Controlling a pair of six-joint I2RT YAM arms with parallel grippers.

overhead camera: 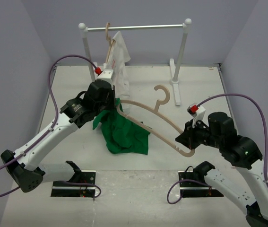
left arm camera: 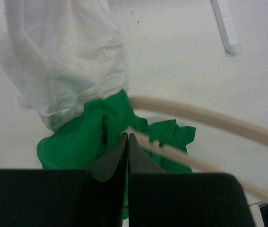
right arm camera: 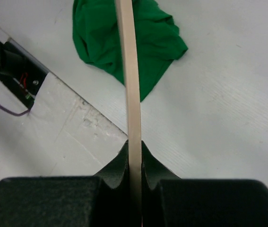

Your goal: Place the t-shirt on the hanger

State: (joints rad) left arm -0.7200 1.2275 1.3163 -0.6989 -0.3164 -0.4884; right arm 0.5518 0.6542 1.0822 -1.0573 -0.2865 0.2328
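The green t-shirt [overhead camera: 124, 135] hangs bunched from my left gripper [overhead camera: 111, 107], its lower part lying on the table. The left wrist view shows the jaws [left arm camera: 127, 138] pressed together, with green cloth [left arm camera: 77, 137] at the tips and a sliver between them. The tan wooden hanger [overhead camera: 152, 118] is held off the table, hook pointing to the back. Its left arm end reaches into the green cloth. My right gripper [overhead camera: 186, 142] is shut on the hanger's right arm end [right arm camera: 129, 71], seen between the jaws [right arm camera: 134, 147]. The shirt also shows in the right wrist view [right arm camera: 157, 38].
A white clothes rail [overhead camera: 138, 27] on two posts stands at the back, with a foot [overhead camera: 175, 80] reaching forward. A second hanger [overhead camera: 108, 33] on it carries a white shirt [overhead camera: 120, 61], hanging close behind my left gripper [left arm camera: 63, 61]. Grey walls close in on both sides.
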